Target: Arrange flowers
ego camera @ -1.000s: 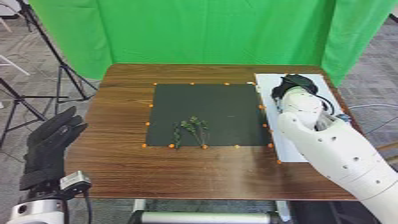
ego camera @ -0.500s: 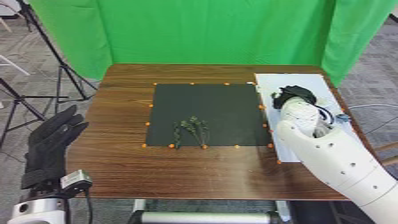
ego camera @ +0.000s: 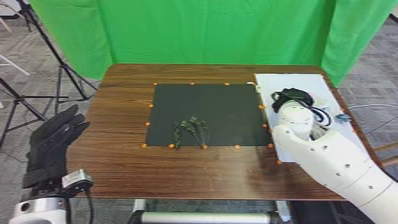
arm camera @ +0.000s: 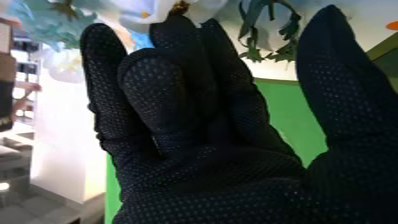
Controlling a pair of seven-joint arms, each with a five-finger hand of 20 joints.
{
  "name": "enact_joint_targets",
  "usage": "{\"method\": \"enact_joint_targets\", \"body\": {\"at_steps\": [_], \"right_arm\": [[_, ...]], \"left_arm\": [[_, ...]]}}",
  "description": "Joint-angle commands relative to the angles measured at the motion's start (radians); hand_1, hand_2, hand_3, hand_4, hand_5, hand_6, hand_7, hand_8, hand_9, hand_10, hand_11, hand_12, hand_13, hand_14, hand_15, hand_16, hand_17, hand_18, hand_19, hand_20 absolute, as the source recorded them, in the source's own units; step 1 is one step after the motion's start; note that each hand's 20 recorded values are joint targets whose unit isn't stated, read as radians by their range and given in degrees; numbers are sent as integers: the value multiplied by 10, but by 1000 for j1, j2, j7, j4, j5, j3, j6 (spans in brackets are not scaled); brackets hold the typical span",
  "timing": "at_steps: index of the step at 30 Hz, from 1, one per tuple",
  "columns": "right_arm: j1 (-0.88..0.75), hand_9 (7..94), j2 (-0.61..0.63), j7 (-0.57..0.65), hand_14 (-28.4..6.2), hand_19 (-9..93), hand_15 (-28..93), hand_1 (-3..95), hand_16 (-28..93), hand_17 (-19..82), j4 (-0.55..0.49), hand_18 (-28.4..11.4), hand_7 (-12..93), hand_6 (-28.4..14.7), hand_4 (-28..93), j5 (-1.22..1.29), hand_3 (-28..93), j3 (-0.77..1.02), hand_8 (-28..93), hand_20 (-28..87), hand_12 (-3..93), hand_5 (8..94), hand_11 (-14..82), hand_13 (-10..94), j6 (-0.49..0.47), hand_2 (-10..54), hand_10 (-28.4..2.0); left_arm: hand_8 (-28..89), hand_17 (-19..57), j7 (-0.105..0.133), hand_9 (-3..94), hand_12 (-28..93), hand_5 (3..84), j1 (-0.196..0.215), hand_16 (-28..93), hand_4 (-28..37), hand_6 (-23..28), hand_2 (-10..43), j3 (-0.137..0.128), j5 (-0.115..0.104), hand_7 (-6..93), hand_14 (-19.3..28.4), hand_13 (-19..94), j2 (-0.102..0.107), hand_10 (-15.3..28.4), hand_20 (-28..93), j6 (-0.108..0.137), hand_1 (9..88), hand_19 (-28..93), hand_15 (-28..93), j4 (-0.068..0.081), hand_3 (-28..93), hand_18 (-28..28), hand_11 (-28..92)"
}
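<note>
Green sprigs (ego camera: 194,124) seem placed, at the near edge of dark mat (ego camera: 204,100); flowers (arm camera: 133,9) by the worktop's (ego camera: 115,170) right edge are probably left. There, the right hand (arm camera: 213,172) is open and empty; the left hand (ego camera: 49,145) also.

No text, label, brand, number or sign can be read here.

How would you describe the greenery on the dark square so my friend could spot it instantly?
On the brown wooden table, find the dark square mat. Near its edge closest to the robot lie thin, leafy green sprigs, stems pointing towards the robot. They are green on dark, unlike the small bluish thing on the white sheet to the right.
</note>
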Motion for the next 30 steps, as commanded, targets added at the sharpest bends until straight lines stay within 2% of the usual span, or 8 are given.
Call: {"method": "enact_joint_targets", "body": {"at_steps": [1,5,6,10,16,19,21,30], "right_arm": [[22,648,0,1,-132,917,764,352,213,412,36,-249,250,-85,-235,-39,730,-46,-97,-194,227,658,496,692,21,22,-208],[25,683,2,-9,-120,921,757,391,220,420,51,-241,270,-69,-263,-73,734,-52,-37,-199,232,683,497,707,37,16,-188],[22,717,2,-17,-107,926,750,442,231,425,52,-233,298,-56,-271,-79,709,-49,59,-194,238,718,500,726,37,7,-170],[27,756,8,-23,-91,929,742,505,247,429,52,-224,327,-39,-282,-90,703,-59,114,-175,252,767,505,754,57,-10,-151],[36,776,16,-30,-84,932,745,519,250,425,47,-223,312,-37,-283,-96,710,-68,148,-144,265,784,504,767,81,-17,-150],[44,785,24,-34,-81,932,746,519,252,423,41,-225,308,-37,-283,-100,717,-77,154,-132,267,793,506,773,107,-22,-146],[47,788,26,-41,-79,932,746,518,253,423,34,-224,304,-37,-283,-104,719,-74,157,-123,266,799,507,778,119,-22,-145],[77,803,26,-70,-71,932,744,514,259,422,-8,-224,279,-39,-283,-124,736,-83,174,-85,266,818,508,791,159,-31,-140]], "left_arm": [[-108,-108,0,321,66,384,2,-166,-206,97,50,2,0,163,254,210,-4,189,39,-10,256,560,617,2,830,207,367],[-108,-108,-7,321,66,385,1,-166,-206,97,50,-2,8,163,255,210,-16,189,38,-16,257,559,618,2,829,207,367],[-108,-108,-7,321,66,385,5,-167,-205,97,50,-4,7,162,255,210,-17,189,39,-16,257,559,618,1,830,207,367],[-108,-108,-4,321,65,385,3,-167,-206,97,51,0,4,162,255,210,-12,189,39,-14,257,559,618,2,829,207,367],[-108,-108,-1,321,65,385,2,-168,-205,97,51,2,-3,163,255,210,-5,189,38,-8,257,560,618,2,829,207,368],[-108,-108,-6,321,65,385,3,-167,-206,97,51,0,2,163,255,210,-8,189,38,-10,257,560,618,1,829,207,368],[-108,-108,2,321,65,385,8,-168,-205,97,51,2,-6,164,255,210,-3,189,38,-6,256,560,618,0,830,207,368],[-109,-108,-6,321,65,384,15,-167,-206,97,52,-4,0,163,255,211,-6,190,38,-4,256,560,618,-4,829,207,367]]}}
